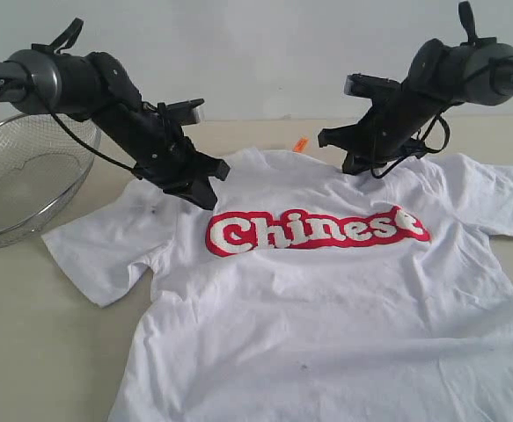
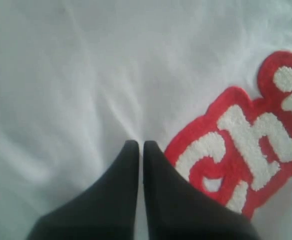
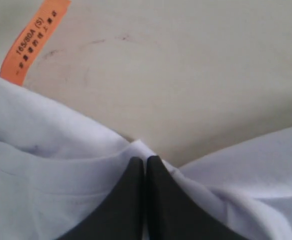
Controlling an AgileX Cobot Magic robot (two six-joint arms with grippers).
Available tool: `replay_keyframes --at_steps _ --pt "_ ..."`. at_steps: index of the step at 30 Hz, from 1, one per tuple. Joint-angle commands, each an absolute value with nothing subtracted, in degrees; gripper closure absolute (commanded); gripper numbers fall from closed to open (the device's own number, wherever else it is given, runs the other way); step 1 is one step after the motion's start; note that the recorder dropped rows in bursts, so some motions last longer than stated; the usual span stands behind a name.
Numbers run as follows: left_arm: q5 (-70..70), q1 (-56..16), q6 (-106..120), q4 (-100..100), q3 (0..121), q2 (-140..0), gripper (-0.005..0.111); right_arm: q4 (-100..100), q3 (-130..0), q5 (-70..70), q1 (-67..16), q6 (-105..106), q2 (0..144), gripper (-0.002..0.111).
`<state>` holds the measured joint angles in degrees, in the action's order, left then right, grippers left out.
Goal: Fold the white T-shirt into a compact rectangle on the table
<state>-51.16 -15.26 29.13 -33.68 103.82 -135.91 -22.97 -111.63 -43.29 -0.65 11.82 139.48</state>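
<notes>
currently the white t-shirt (image 1: 326, 299) lies spread flat, front side up, on the table (image 1: 45, 352), directly beneath both pincers. its red lettering (image 1: 318, 230) runs across the chest, between the two pincers and slightly nearer the viewer than either tip.

left gripper (image 2: 137, 145): jaws pressed together, with only a hairline seam between them. the tips point down at plain white cloth over the shirt's shoulder area, just beside the first letter of the red lettering. no cloth is visible between the jaws.

right gripper (image 3: 146, 160): jaws likewise together. the tips sit at the shirt's upper edge, where a raised fold of cloth meets them and bare tabletop begins just beyond. whether that fold is pinched between the jaws cannot be told. the orange neck tag (image 3: 33, 40) lies on the table beyond the tips and off to one side, attached at the collar edge.

outward of the left gripper, past the shirt's sleeve, a wire mesh basket (image 1: 27, 189) rests on the table, apart from the cloth.
</notes>
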Motion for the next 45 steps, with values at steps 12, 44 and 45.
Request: replay_keyframes --at_steps 12,44,45 --pt "-50.7 -15.2 29.7 -32.9 104.0 -135.8 0.102 -18.6 -111.9 -36.1 -0.6 9.1 142.4 0.108" --pt "-55.4 -14.6 30.4 -32.0 105.4 -132.9 0.102 -12.1 -112.1 -37.3 3.9 2.2 132.6 0.108" --pt "-55.8 -14.6 30.4 -32.0 105.4 -132.8 0.102 -10.8 -112.1 -38.7 4.7 2.2 132.6 0.108"
